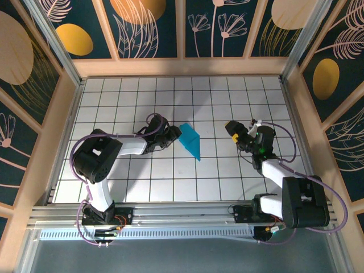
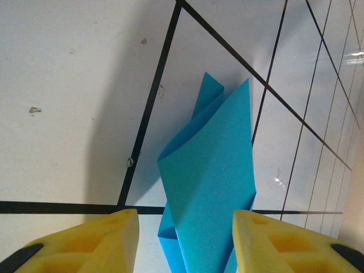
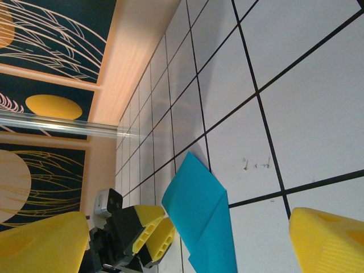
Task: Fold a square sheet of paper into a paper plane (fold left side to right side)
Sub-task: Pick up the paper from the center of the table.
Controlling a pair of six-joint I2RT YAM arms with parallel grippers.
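One blue paper (image 1: pixel 190 141) is lying on one table (image 1: pixel 142 182). Two arms are reaching over that table, the left arm (image 1: pixel 122 149) and the right arm (image 1: pixel 278 170). Two claws are showing, the left claw (image 1: pixel 173 135) and the right claw (image 1: pixel 232 128), each carrying two yellow fingers (image 2: pixel 91 242), four altogether.

Your sheet of paper (image 1: pixel 191 140) lies on the table (image 1: pixel 170 182), near its middle, between the 2 grippers. The left gripper (image 1: pixel 177 135) sits just left of the sheet, at its left edge (in the wrist view, one end of the sheet lies between its 2 fingers (image 2: pixel 102 239)). The right gripper (image 1: pixel 232 127) hangs well to the right, apart from the sheet. Both arm bases stand at the near edge, 1 on each side.
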